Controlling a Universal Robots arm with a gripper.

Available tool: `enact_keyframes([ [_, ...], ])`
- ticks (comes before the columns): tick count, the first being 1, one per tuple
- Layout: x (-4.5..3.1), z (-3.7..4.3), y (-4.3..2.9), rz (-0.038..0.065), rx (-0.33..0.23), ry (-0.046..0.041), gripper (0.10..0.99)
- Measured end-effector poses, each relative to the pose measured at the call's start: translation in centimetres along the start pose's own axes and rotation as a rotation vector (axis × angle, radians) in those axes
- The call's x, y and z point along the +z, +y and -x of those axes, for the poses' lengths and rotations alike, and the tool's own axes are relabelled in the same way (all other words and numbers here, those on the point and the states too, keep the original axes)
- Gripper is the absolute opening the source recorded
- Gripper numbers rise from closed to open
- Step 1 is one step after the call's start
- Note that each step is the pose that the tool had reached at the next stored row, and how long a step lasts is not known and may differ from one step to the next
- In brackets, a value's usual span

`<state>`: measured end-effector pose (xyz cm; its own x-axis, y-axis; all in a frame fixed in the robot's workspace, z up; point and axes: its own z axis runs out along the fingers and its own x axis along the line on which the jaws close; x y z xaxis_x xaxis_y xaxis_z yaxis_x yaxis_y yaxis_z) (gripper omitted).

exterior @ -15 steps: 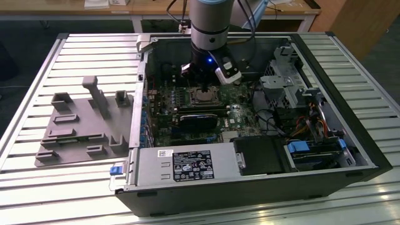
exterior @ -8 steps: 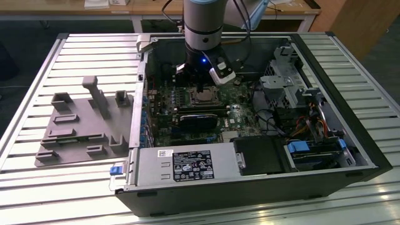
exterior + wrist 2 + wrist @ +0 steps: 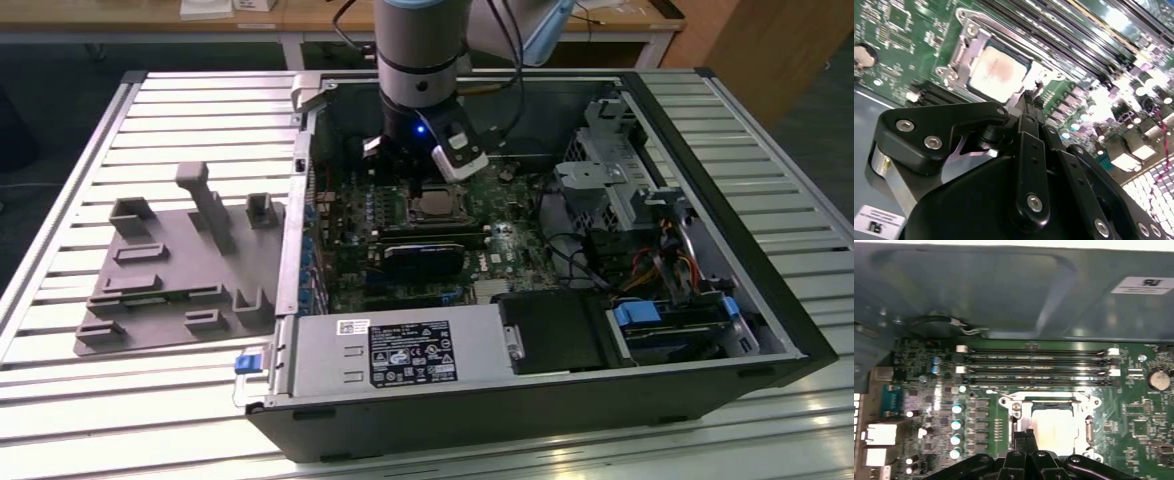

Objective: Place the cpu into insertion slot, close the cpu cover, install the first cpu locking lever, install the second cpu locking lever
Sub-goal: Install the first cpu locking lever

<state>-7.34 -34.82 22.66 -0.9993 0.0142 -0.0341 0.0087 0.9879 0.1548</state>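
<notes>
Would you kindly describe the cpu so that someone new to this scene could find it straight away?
On the slatted table stands an open computer case with a green motherboard inside. Beside the gripper lies the cpu, a small square chip framed by the silvery cpu cover; its pale flat metal top sets it apart from the long dark memory slots nearby.

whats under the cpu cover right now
The cpu shows its silvery top through the window of the cpu cover. The insertion slot beneath is hidden by chip and frame, so its contacts cannot be seen.
</notes>
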Motion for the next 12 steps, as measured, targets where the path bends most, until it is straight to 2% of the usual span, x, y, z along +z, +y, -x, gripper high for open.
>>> enact_keyframes([
  [5, -0.04, -1.16, -0.01, 0.000, 0.000, -0.0008, 0.102],
  [6, -0.06, -1.70, -0.02, 0.000, 0.000, -0.0012, 0.102],
  [9, -0.09, -2.54, -0.02, 0.000, 0.000, -0.0023, 0.102],
  [12, -0.11, -3.03, -0.03, 0.006, 0.000, -0.0028, 0.102],
])
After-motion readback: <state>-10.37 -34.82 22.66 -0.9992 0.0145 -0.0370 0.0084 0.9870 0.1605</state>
